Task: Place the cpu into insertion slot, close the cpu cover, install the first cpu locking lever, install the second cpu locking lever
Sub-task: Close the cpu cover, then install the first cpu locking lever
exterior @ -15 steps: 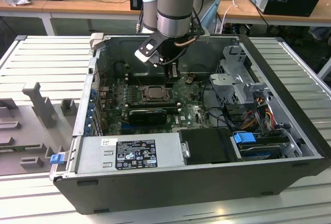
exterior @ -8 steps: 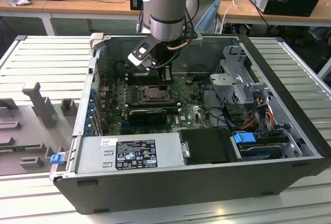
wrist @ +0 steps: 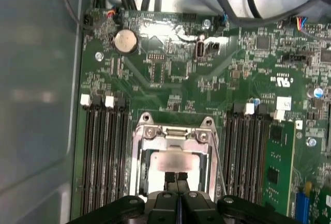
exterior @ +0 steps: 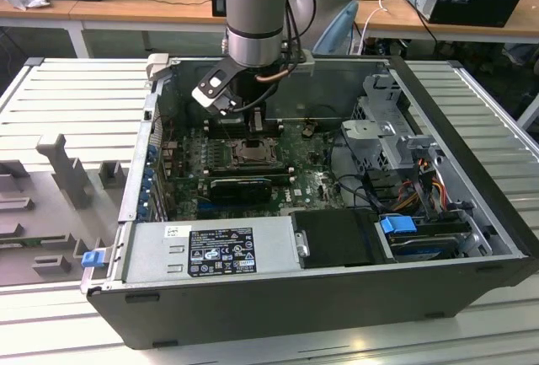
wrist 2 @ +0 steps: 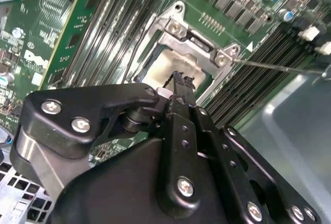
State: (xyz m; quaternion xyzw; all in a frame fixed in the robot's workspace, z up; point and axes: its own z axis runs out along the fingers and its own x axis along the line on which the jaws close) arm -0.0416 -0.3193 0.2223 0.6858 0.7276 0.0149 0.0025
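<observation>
Open black metal computer case [exterior: 320, 297] holds the green motherboard [wrist: 170, 79]. Black two-finger gripper [wrist: 176, 176] hangs over the motherboard's socket, fingers clenched together, nothing visible between them. Grey metal cpu cover frame [wrist: 173, 133] lies down on the motherboard. Pale silver square cpu [wrist: 173, 159] sits in its window, right under the fingertips. Thin wire lever [wrist 2: 279, 68] reaches from a cover corner across the motherboard's memory slots.

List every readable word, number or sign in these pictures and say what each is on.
Black label on the power supply: print too small to read.
White label beside it: too small to read.
White markings on the motherboard: a UL mark, the rest too blurred to quote.
Nothing else legible.
</observation>
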